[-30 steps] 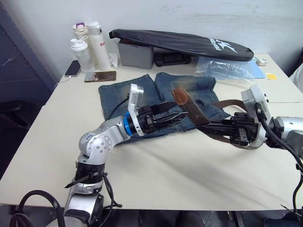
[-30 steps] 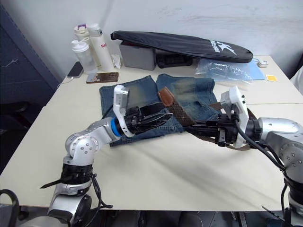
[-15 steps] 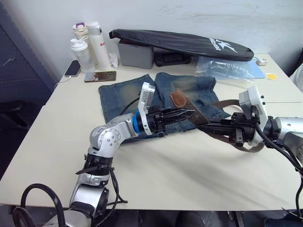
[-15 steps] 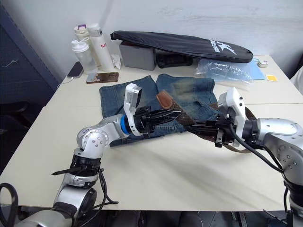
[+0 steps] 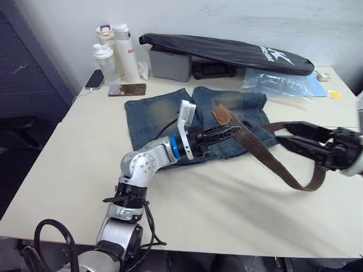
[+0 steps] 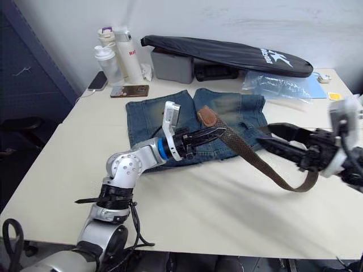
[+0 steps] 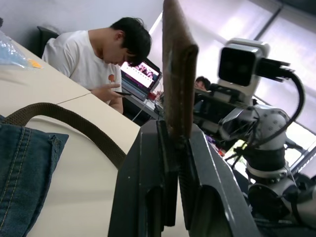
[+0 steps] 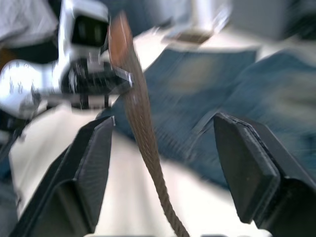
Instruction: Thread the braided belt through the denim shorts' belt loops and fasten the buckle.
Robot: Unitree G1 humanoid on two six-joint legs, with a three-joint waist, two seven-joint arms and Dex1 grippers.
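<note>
Denim shorts [image 5: 193, 122] spread flat toward the table's far edge, no belt loop threaded yet. Braided belt [image 5: 266, 158] pinched near its reddish tip by left gripper [image 5: 229, 133], sagging toward spread, empty right gripper [image 5: 289, 133]. Threading and buckling all remain.

Right gripper [image 6: 271, 137] has let go of the braided belt [image 6: 249, 156], jaws spread and drawn back; left gripper [image 6: 218, 134] now clamps the strap.

An office or lab: a person [image 7: 96, 57] at a laptop [image 7: 140, 79], bottles [image 5: 116, 52] crowding a worktable [image 5: 74, 164].
</note>
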